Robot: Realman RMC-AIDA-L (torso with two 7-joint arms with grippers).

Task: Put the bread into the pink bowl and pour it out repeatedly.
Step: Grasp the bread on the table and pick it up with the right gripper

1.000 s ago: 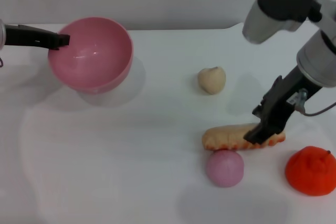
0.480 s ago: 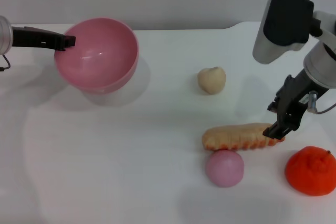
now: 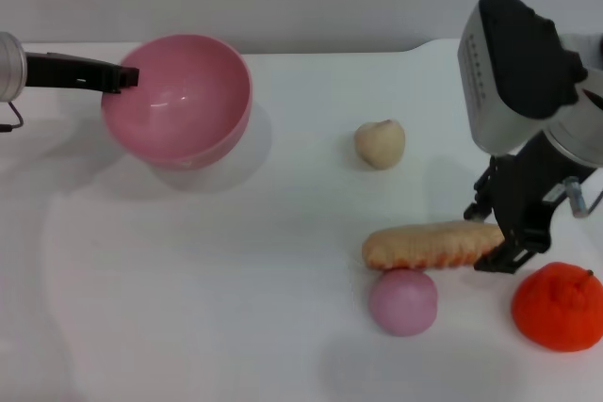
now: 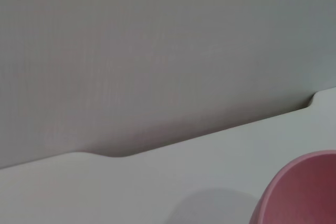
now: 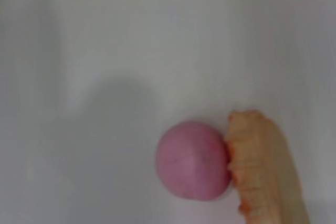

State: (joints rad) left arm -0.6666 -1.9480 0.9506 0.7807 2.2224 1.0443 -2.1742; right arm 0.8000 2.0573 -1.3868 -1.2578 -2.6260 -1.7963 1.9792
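The bread [image 3: 431, 244] lies flat on the white desk [image 3: 236, 280], on the right side and quite near, with its long side going left to right. A small pink ball [image 3: 403, 301] sits just in front of it and touches it; the right wrist view shows the two pressed side by side. The right gripper [image 3: 502, 235] is at the right end of the bread, and its dark jaws are spread, one on the far side of the loaf end and one on the near side. An orange fruit [image 3: 558, 306] is just to the right. A cream bun [image 3: 380, 144] stands farther back, apart from the bread.

The pink bowl [image 3: 179, 101] is far on the left, upright. The left gripper [image 3: 121, 76] pinches its left rim with jaws pressed on it.
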